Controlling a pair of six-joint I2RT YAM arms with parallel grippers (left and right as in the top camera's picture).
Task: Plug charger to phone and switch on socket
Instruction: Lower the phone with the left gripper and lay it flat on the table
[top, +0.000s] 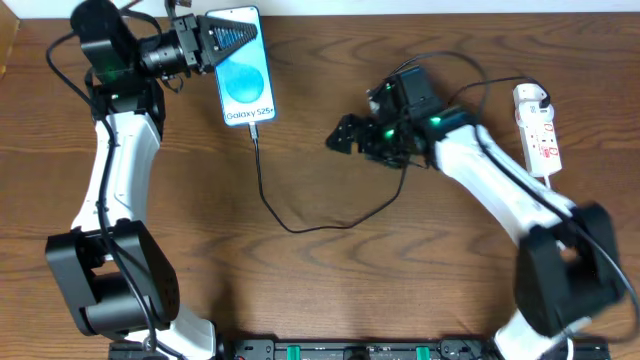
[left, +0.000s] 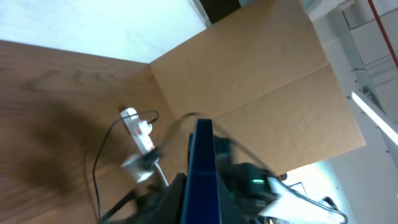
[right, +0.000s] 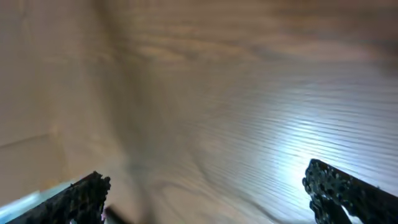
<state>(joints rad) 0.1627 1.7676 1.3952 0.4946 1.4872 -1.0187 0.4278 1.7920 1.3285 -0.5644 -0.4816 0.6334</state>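
Note:
The phone (top: 247, 85) is held up above the table's far side, blue screen up, with "Galaxy S25+" text. My left gripper (top: 222, 42) is shut on its far end; in the left wrist view the phone (left: 202, 155) shows edge-on between the fingers (left: 202, 190). The charger cable (top: 290, 228) runs from the phone's near end, loops down, then passes under my right arm toward the socket (top: 540, 135), a white strip at the right, also seen in the left wrist view (left: 140, 130). My right gripper (top: 345, 135) is open and empty over bare wood (right: 205, 193).
Cardboard walls stand at the table's sides. Thick black robot cables arc above my right wrist (top: 450, 62). The right arm (top: 490, 180) crosses between the cable loop and the socket. The wooden table (top: 330, 290) fills the near side.

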